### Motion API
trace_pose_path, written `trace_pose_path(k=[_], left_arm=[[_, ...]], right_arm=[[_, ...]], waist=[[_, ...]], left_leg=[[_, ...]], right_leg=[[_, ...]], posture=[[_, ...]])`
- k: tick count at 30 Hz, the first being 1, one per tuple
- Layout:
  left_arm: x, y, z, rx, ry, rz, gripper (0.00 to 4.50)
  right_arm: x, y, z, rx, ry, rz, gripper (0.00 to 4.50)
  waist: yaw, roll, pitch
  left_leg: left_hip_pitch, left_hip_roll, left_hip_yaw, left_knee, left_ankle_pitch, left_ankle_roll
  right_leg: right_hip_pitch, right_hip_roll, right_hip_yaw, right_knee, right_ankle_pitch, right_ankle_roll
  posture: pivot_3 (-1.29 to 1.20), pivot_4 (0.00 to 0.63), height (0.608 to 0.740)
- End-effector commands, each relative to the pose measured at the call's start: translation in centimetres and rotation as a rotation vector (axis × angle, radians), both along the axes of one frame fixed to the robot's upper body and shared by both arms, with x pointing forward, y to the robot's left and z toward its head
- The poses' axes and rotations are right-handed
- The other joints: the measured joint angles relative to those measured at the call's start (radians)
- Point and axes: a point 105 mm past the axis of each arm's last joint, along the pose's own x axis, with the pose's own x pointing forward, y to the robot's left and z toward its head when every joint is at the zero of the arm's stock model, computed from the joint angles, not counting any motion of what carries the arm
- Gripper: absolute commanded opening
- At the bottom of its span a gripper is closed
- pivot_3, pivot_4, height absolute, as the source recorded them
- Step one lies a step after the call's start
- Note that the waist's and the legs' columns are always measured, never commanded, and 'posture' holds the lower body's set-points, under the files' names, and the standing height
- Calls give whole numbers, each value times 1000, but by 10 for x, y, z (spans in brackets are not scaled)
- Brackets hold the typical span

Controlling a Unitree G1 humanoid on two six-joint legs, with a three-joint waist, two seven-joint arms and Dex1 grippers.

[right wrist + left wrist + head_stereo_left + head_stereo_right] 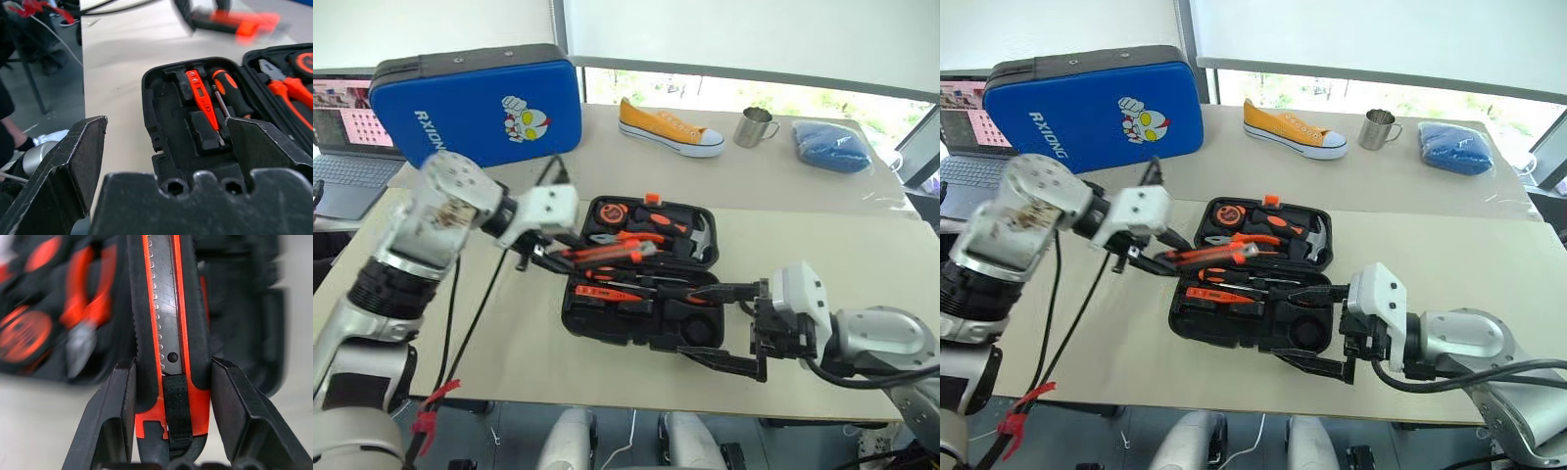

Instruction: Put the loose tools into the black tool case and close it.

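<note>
An orange-and-black utility knife [168,333] is clamped between the two black fingers of the left gripper [544,257], one finger pressed to each side of its handle, the blade end pointing away from the wrist. The knife hangs in the air over the open black tool case [641,274], above the hinge line between the two halves, not touching it. The case lies flat on the pale table [822,264] just beyond and below this gripper. In the half farther from the robot sit orange-handled pliers [619,238], a tape measure [609,211] and a hammer [695,235]. In the nearer half lie a slim orange tester screwdriver [201,98] and a black-and-orange handled screwdriver [231,94], side by side in their recesses.

The right gripper [729,326] waits at the case's near right corner with its fingers spread wide, holding nothing, one finger over the case edge and the other off the front of it.

Far beyond both grippers stand a blue zip case [480,103], a yellow shoe [668,127], a metal mug [756,127] and a folded blue cloth [832,145]
</note>
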Motion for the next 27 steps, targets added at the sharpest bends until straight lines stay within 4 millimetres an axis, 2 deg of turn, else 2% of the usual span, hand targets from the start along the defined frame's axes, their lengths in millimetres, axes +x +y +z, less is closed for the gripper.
trace_pose_path(k=[1, 4, 9, 15, 23, 27], left_arm=[[-12, -16, -7, 41, 32, -28, 1714], [-20, -21, -28, 107, 66, -11, 1714], [-32, -22, -39, 139, 125, -7, 1714], [-26, -30, -54, 172, 93, -25, 1714], [-20, -32, -58, 203, 65, -57, 1714], [-31, -30, -59, 221, 104, -126, 1714]], right_arm=[[-8, 2, 8, 0, -34, 2, 4500], [-10, 2, 7, 11, -26, -26, 4500], [-13, 4, 7, 17, -23, -39, 4500], [-11, 4, 10, 25, -32, -68, 4500], [-13, 8, 10, 38, -28, -80, 4500], [-12, 7, 10, 43, -25, -87, 4500]], waist=[[-1, 0, 0], [-2, 0, 0], [-4, 0, 0], [3, 0, 0], [6, 1, 0], [9, 1, 0]], left_leg=[[0, 0, 0, 0, 0, 0], [0, 0, 0, 0, 0, 0], [0, 0, 0, 0, 0, 0], [0, 0, 0, 1, 0, 0], [1, -1, 0, 1, 0, 0], [1, -1, 0, 1, 0, 0]], right_leg=[[0, 0, 0, 0, 0, 0], [0, 0, 0, 0, 0, 0], [1, 0, 0, 0, 0, 0], [1, -1, 0, 0, 0, 1], [2, -1, 0, 0, 0, 1], [3, -1, 0, -1, 0, 1]], posture=[[0, 150, 739], [0, 150, 739], [0, 150, 739], [0, 150, 739], [0, 150, 739], [0, 150, 739]])
